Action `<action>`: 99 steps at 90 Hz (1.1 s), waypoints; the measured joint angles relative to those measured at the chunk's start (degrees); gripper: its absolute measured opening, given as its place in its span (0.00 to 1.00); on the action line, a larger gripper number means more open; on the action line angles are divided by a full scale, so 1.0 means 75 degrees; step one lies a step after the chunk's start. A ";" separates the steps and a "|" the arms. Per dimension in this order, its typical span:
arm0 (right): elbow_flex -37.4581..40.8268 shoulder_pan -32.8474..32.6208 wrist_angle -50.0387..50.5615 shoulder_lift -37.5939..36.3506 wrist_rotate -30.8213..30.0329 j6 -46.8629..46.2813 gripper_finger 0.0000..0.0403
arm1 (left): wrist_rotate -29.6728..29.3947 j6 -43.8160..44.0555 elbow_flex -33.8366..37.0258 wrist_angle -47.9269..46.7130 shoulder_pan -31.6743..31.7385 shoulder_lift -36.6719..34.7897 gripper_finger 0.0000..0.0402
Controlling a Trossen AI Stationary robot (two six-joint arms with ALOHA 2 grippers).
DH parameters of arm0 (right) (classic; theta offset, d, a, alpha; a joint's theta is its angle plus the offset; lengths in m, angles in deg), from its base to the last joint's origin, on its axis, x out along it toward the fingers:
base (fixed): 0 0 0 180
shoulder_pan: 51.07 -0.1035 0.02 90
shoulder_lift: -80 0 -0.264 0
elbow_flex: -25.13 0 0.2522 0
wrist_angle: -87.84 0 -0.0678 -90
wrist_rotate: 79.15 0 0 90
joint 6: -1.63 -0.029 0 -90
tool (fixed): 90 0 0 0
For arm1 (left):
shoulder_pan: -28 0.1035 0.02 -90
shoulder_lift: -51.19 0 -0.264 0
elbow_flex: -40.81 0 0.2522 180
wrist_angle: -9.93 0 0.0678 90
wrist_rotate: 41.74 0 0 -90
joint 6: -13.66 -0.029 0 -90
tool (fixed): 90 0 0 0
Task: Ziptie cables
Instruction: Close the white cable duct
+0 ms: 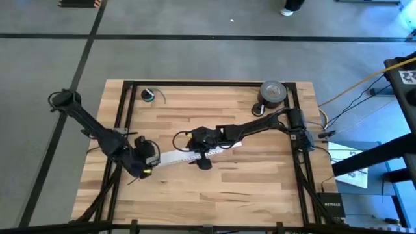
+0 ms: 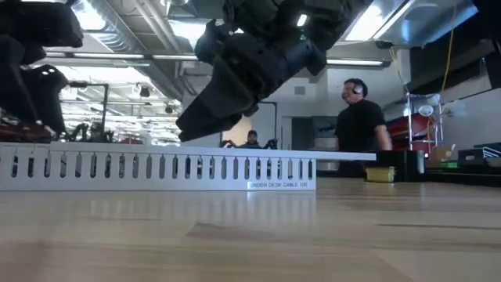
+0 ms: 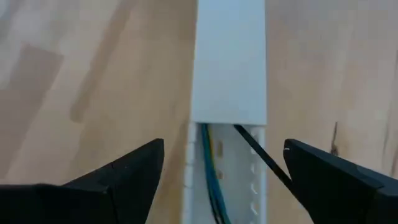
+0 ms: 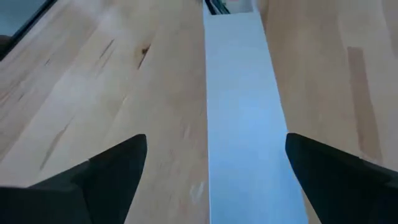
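Note:
A long white slotted channel (image 1: 174,157) lies on the wooden table, a flat white cover (image 3: 230,62) closing part of it. In the uncovered part lie the cables (image 3: 209,174), thin blue-green and yellowish wires running out from under the cover. The ziptie (image 3: 261,157), a thin black strip, slants out over the channel's side wall. My left gripper (image 3: 224,149) is open at the channel's left end, one finger on each side, apart from it. My right gripper (image 4: 216,140) hangs open over the covered part (image 4: 245,112), its fingers straddling it.
A grey tape roll (image 1: 273,92) stands at the far right corner, and a small dark round item with a green wire (image 1: 149,95) at the far left. The table's black frame rails (image 1: 123,117) run along its sides. A person (image 2: 360,117) stands in the room behind.

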 joint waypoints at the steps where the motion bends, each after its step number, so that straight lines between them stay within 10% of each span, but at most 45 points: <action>1: 0.0000 0.0000 -0.0009 0.0002 -0.0001 0.0000 0.92 | 0.0000 -0.0039 0.0047 0.0053 0.0021 -0.0034 0.78; 31: 0.0000 0.0000 -0.0009 0.0008 -0.0008 -0.0003 0.92 | 0.0577 -0.0250 0.1368 0.2328 0.0353 -0.0372 0.78; 99: 0.0000 0.0000 0.0005 0.0014 -0.0550 0.0181 0.92 | 0.0396 -0.0562 0.1370 0.2631 0.0231 0.0359 0.65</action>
